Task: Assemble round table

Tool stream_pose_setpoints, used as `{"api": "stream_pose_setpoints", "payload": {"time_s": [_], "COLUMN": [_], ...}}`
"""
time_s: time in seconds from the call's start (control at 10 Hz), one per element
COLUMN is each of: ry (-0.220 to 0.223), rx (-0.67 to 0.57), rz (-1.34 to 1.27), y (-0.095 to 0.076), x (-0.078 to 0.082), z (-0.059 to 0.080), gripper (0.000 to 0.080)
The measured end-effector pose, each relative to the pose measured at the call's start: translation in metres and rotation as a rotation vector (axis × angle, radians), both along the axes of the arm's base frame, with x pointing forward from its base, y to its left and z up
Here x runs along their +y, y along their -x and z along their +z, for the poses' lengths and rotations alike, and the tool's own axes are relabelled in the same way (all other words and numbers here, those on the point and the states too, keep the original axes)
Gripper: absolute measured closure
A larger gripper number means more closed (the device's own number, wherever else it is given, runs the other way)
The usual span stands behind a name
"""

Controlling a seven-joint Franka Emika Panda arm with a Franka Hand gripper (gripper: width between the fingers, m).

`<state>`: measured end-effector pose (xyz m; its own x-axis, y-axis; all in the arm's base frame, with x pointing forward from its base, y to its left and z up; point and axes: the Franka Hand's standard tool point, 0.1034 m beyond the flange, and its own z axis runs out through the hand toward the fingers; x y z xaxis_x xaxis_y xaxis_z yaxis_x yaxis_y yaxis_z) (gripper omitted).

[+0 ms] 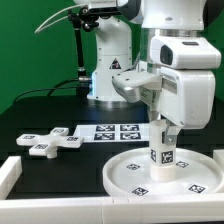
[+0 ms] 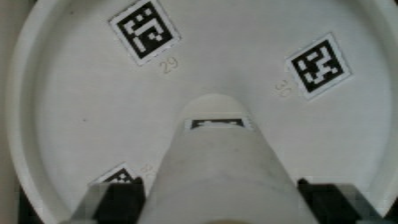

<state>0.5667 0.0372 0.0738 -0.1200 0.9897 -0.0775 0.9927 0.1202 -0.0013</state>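
One post stands upright on one round disc, at the exterior view's right of the counter. Fingers flank the post closely — they grip it. Markings: black-and-white square tags, three on the disc in the wrist view. One cross-shaped foot piece lies apart — beside the marker board.

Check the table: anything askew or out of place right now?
Nothing stands out. The post stands upright on the round disc, straddled by the gripper; the cross-shaped foot piece lies flat, apart from it.
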Motion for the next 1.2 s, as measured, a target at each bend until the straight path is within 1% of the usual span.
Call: {"api": "stream_pose_setpoints", "payload": {"time_s": [0.1,0.4,0.7,1.2], "ry": [0.004,0.007,0.008,-0.008], "rx": [0.005,-0.001,-0.021,-0.035], "rz": [-0.115,-0.283,-0.528,-0.980], "y": [0.0011,0.0016,0.0018,0.0037], "x": [-0.0006,-0.0010,-0.0002,0.0016], "z": [-0.0002,-0.0008,-0.0009,-0.0019], "gripper": [0.0390,0.0390,0.0390,0.0390]}}
